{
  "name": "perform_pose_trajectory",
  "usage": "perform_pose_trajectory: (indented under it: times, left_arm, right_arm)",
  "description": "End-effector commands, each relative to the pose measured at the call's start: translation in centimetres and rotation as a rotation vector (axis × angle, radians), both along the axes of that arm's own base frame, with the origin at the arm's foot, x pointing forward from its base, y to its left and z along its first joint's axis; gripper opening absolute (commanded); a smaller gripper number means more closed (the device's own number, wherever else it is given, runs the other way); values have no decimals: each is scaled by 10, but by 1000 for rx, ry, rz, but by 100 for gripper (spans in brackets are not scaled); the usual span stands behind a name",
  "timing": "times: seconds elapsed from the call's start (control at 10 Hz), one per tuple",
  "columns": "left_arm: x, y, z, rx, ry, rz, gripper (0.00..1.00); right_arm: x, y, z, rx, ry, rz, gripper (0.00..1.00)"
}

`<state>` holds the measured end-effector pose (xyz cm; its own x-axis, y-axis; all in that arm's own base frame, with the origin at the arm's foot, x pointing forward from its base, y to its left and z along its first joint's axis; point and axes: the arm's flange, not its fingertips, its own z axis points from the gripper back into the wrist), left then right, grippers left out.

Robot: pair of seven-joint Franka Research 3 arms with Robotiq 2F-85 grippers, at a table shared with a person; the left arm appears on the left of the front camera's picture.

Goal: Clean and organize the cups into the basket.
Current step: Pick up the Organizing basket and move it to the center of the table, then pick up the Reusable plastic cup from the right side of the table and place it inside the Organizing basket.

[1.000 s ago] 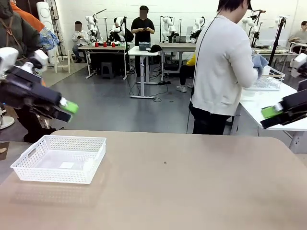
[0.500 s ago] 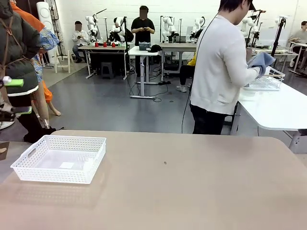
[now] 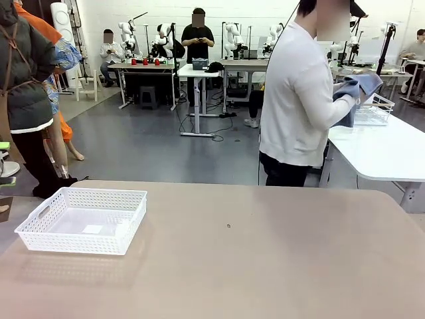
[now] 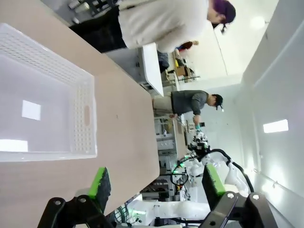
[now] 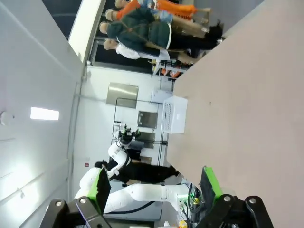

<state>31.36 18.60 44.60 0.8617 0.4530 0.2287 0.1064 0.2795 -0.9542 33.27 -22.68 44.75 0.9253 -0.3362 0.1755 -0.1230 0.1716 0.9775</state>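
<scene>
Two claws wait with spread fingers, and one basket lies on the left.

Front view: the basket (image 3: 80,219) sits on the counter (image 3: 265,252) at 9 o'clock. It is bare inside, and its long axis runs 9 to 3. Past the far edge, at 1 o'clock, a person (image 3: 299,93) faces a white counter (image 3: 385,146) and holds a blue cloth (image 3: 362,85). Whether any of the cups is wrapped in the cloth I cannot tell, so I cannot say where they are.

Left wrist view: the left claw (image 4: 156,183) hangs with its fingers apart and nothing between them. The basket (image 4: 90,85) lies near, at 10 o'clock from it, with a handle slot in the end wall farther from the claw.

Right wrist view: the right claw (image 5: 155,185) is likewise apart and bare. The basket (image 5: 173,114) shows small at 12 o'clock, well apart across the flat tan top.

I judge the left arm nearer for any drop into the basket. The surface is matte and level. Behind it the room is busy with other people and benches.
</scene>
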Motion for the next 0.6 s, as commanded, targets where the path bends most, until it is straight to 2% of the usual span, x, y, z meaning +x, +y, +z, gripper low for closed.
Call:
perform_pose_trajectory:
  times: [0.0, 0.2, 0.3, 0.4, 0.5]
  left_arm:
    - [-15, 9, 9, 78, 13, 47, 100]
    - [-26, 17, 17, 123, 18, 93, 100]
    - [-36, 16, 37, 138, -40, 113, 100]
    - [-20, 23, 10, 83, 1, 71, 100]
    - [-20, 23, 10, 83, 1, 71, 100]
  right_arm:
    - [-11, -15, 2, 62, -81, -41, 100]
    - [-17, -19, 6, 85, -101, -43, 100]
    - [-17, -19, 5, 40, -44, -48, 100]
    - [-17, -19, 5, 40, -44, -48, 100]
    - [-17, -19, 5, 40, -44, -48, 100]
